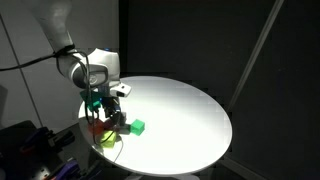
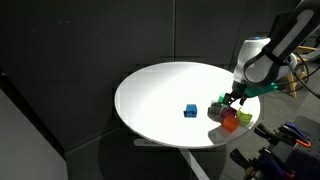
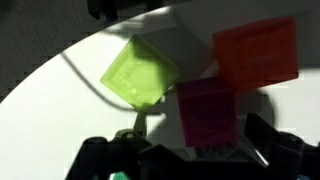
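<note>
Carefully: leave the claw (image 3: 190, 152) as it stands, spread wide and holding nothing, and centre it over the magenta square plastic block (image 3: 208, 110) lying right beneath, near the rim of the round white desk (image 1: 190, 110). Mind the yellow-green square block (image 3: 140, 72) and the orange-red square block (image 3: 257, 50) crowding beside it (touching or not, hard to tell). Come straight down, avoiding any nudge toward the edge. Smooth, brightly lit top; around it, dark walls (image 2: 60, 50).
</note>
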You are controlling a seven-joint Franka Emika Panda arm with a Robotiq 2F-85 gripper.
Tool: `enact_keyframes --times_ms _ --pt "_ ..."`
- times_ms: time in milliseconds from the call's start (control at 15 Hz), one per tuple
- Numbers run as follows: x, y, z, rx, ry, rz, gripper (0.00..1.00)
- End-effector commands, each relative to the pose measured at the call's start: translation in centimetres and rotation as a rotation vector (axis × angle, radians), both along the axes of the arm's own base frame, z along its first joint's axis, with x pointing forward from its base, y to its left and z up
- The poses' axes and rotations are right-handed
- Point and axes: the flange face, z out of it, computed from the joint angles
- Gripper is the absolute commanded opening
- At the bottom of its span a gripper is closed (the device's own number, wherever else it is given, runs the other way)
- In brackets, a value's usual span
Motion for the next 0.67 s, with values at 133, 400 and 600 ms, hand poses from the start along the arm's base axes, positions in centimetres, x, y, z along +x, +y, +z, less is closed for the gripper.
enact_keyframes --times_ms 133,400,600 --pt "0.41 -0.26 -0.62 -0.016 -0.017 0.062 1.00" --pt "0.53 -0.32 -0.92 -0.016 -0.027 0.083 1.00" --pt "0.60 -0.33 -1.15 -0.017 -0.031 0.091 1.00"
